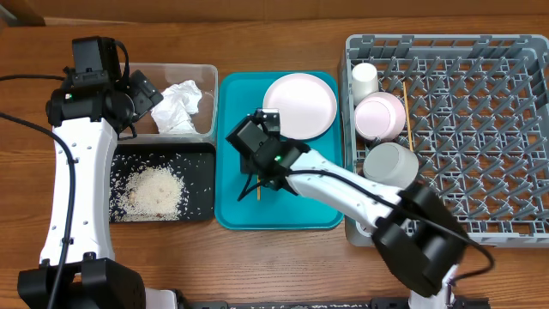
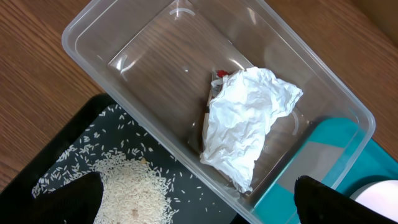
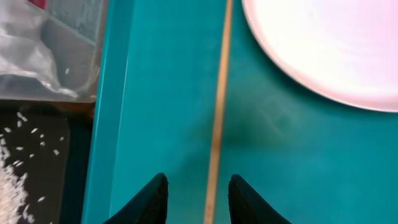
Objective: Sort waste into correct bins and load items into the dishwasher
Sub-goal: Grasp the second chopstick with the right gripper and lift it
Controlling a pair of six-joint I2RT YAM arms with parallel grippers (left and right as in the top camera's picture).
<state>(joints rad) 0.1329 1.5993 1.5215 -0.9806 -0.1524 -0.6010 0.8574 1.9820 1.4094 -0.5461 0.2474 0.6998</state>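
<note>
A thin wooden chopstick [image 3: 219, 112] lies flat on the teal tray [image 3: 155, 93]. My right gripper [image 3: 198, 177] hangs low over it, open, one finger on each side and neither touching the stick. Overhead, that gripper [image 1: 254, 184] is left of the tray's middle, below the pale plate [image 1: 298, 105]. My left gripper [image 2: 199, 205] is wide open and holds nothing, over the edge between the clear tub [image 2: 81, 46] and the black tray [image 2: 99, 106]. The tub holds the crumpled tissue [image 2: 249, 118], with the red wrapper [image 2: 222, 73] peeking out behind it. Rice [image 2: 130, 193] is heaped in the black tray.
The grey dish rack [image 1: 480, 137] on the right holds a white cup [image 1: 365, 79], a pink bowl [image 1: 380, 116], a second bowl [image 1: 390, 163] and another chopstick [image 1: 408, 120], all along its left side. The plate's rim [image 3: 329, 43] lies close to the right of the chopstick.
</note>
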